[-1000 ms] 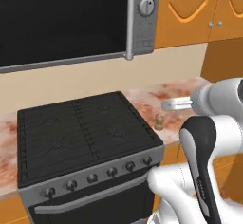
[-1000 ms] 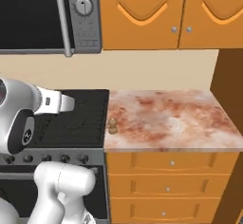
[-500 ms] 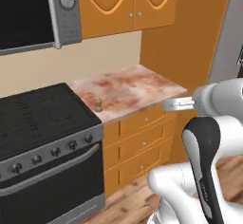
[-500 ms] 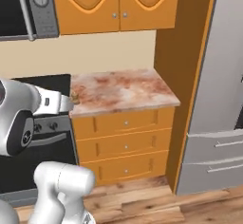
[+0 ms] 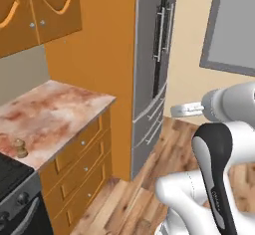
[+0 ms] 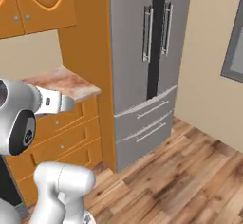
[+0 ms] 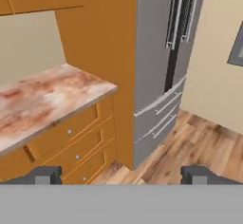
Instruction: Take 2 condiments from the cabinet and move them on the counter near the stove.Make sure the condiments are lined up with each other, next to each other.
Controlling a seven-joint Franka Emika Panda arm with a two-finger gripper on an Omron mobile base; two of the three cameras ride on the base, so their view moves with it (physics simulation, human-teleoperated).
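In the left base view, the tool (image 5: 180, 110) is pointing left in open air in front of the steel fridge (image 5: 154, 55), touching nothing. At the far left, the pepper mill (image 5: 20, 148) is standing upright on the counter (image 5: 55, 114), just beside the stove (image 5: 12, 179), whose corner is being cut off by the frame edge. Orange drawers (image 5: 74, 164) are sitting under the counter.

In the right base view, the arm is partly covering the counter (image 6: 71, 83), and the tool's (image 6: 66, 103) tips are hard to make out.

In the hand view, the fingertips (image 7: 45, 174) are standing at their widest, spread far apart and holding nothing, facing the counter (image 7: 47, 99), the drawers (image 7: 71, 142), the fridge (image 7: 161, 52) and the wooden floor (image 7: 199, 137).
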